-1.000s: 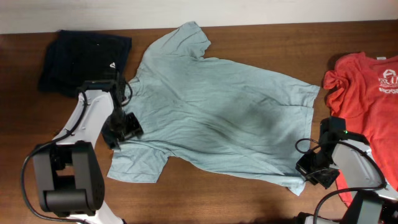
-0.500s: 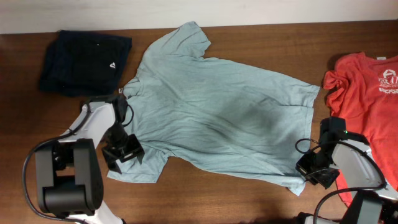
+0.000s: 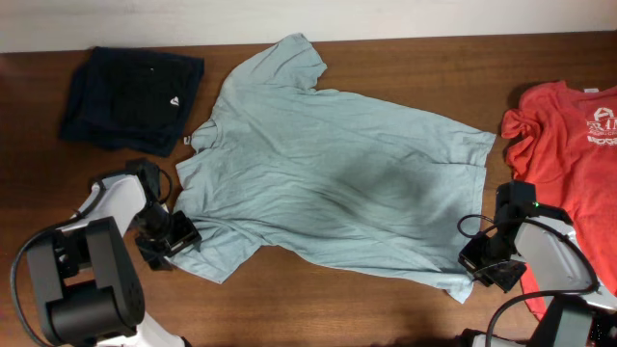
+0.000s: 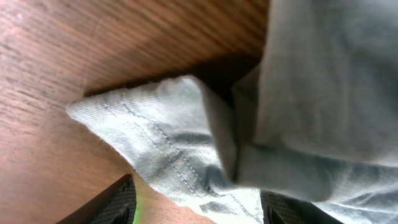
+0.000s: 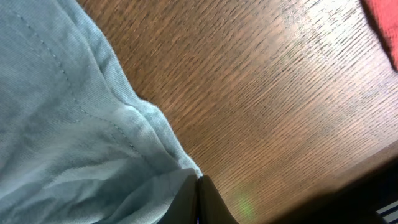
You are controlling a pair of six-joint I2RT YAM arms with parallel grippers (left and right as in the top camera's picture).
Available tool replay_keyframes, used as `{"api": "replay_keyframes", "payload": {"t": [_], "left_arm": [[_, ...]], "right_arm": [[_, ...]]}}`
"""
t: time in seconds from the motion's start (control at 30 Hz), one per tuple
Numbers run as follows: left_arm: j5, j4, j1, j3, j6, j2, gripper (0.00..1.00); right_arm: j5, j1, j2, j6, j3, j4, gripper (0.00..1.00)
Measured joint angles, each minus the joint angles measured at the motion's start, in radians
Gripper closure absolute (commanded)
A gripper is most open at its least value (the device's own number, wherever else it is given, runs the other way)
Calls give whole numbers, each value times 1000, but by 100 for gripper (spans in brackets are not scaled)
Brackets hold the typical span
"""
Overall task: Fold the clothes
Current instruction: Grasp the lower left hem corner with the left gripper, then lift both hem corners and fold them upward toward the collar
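Left arm bent low at the tabletop's (image 3: 386, 313) near-left. Left pincer (image 3: 166, 236) wide, straddling the sleeve hem of the pale blue-grey T-shirt (image 3: 337, 173), which lies spread mid-tabletop. Right arm tucked near-right, right pincer (image 3: 492, 265) pinched on the hem corner.

- The brown wood-grain table (image 3: 405, 58) carries three garments.
- A pale blue-grey short-sleeved cloth T-shirt (image 3: 337, 173) lies spread flat and askew.
- A dark navy folded cloth garment (image 3: 130, 92) with a small white logo lies near that T-shirt's left side.
- A rumpled red cloth T-shirt with white chest print (image 3: 569, 145) lies just to its right.
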Motion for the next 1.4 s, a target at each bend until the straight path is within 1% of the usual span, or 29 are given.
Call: {"api": "replay_keyframes", "payload": {"t": [0.03,0.1,0.13,0.33,0.43,0.53,0.67,0.8,0.97,1.23,1.4], "left_arm": [[1,1,0,0,3,0,47],[7,4,-2,0,10,0,86],[8,2,-2,0,12,0,98],[-9,-44,-2,-1,17,-2,100],[-15,-58,-2,-5,18,-29,99],[-21,-69,-2,-8,18,-110,100],[-23,-75,-2,-8,18,-272,99],[-18,-89,-2,-8,18,-404,99],[7,-93,-16,-8,18,-450,100],[23,40,-126,-3,17,-451,99],[23,125,-189,68,14,-451,100]], "right_arm": [[0,0,0,0,0,0,96],[0,0,0,0,0,0,96],[0,0,0,0,0,0,96],[0,0,0,0,0,0,96],[0,0,0,0,0,-1,96],[0,0,0,0,0,-4,96],[0,0,0,-4,11,-56,96],[0,0,0,-9,68,-105,96],[0,5,0,-10,161,-167,96],[-4,76,0,-11,270,-223,96],[-3,102,0,-11,338,-238,96]]}}
